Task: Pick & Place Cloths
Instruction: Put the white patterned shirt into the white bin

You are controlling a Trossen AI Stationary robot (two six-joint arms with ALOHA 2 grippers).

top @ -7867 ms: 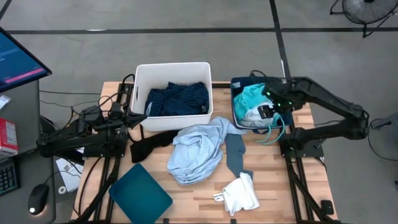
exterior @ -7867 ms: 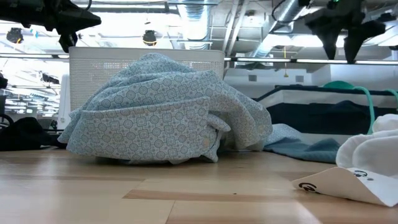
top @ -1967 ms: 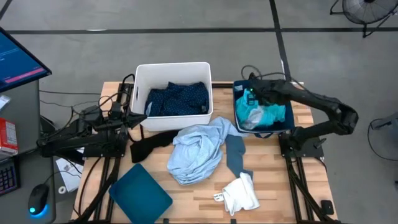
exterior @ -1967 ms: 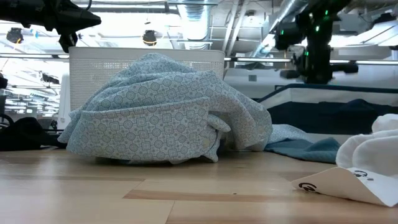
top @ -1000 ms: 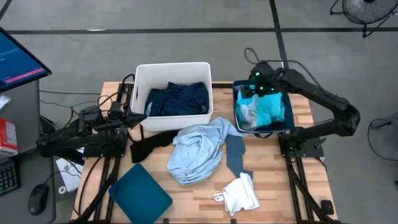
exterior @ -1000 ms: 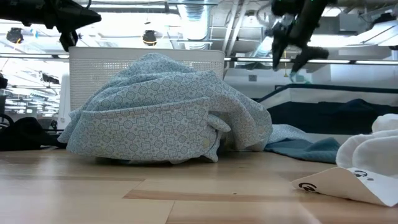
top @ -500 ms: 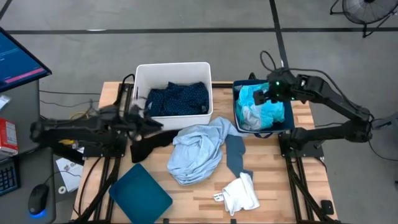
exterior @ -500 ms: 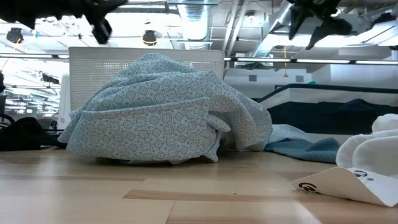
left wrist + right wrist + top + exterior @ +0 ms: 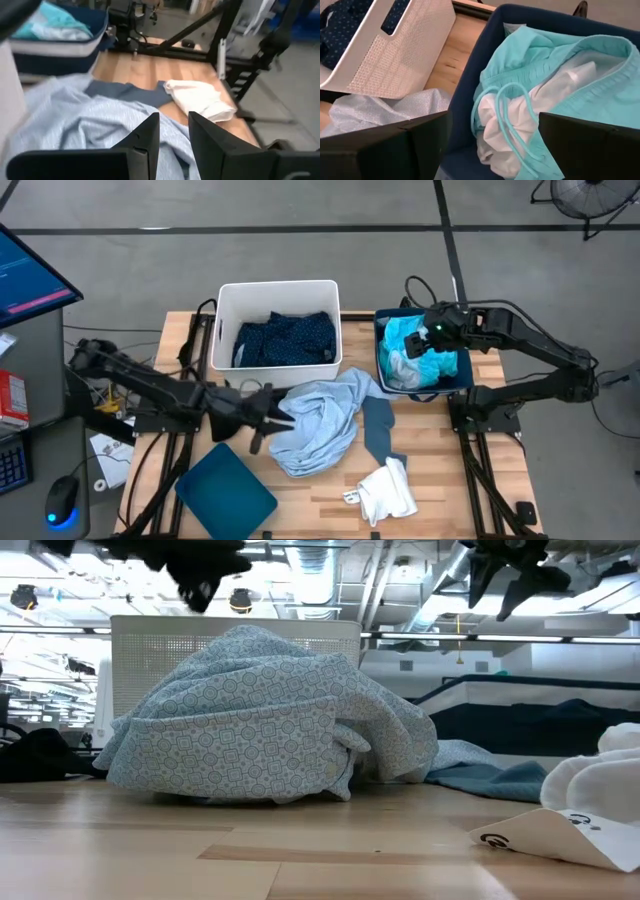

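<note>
The left gripper (image 9: pixel 268 418) hangs, fingers slightly parted and empty, at the pale blue cloth's (image 9: pixel 320 425) edge, likely lining up a grab. The right gripper (image 9: pixel 428 340) waits spread wide above the turquoise cloth (image 9: pixel 425 350).

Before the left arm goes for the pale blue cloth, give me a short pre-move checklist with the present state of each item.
1. Left gripper at the pale blue cloth's left edge: ok.
2. Its jaws parted, nothing between them: ok.
3. Right gripper jaws open, over the dark tub, away from the pile: ok.
4. Turquoise cloth lying in the tub, released: ok.
5. White bin has room above the navy dotted cloth: ok.
6. Slate-grey cloth caught under the pile: cannot tell.
</note>
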